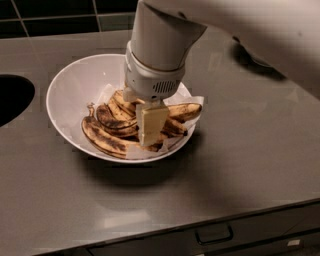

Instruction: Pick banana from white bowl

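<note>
Nothing legible anywhere: no lettering, label, brand or number. Plain on the white bowl point(56, 90), plain on the grey counter point(250, 165), plain on the drawer front point(260, 227) below. Gripper point(151, 125) down inside the white bowl, just right of its middle, bare of markings too; same for the pale arm casing point(160, 45) above it, only vent slots there.

1. One camera looks from high in front of the counter point(240, 165), slanting down toward the dark tiled wall point(60, 15) behind.
2. It stands close, and the white bowl point(65, 85) fills the middle.
3. The gripper point(151, 137) reaches down into the bowl near the view's centre, and its arm point(260, 25) enters from the upper right.
</note>
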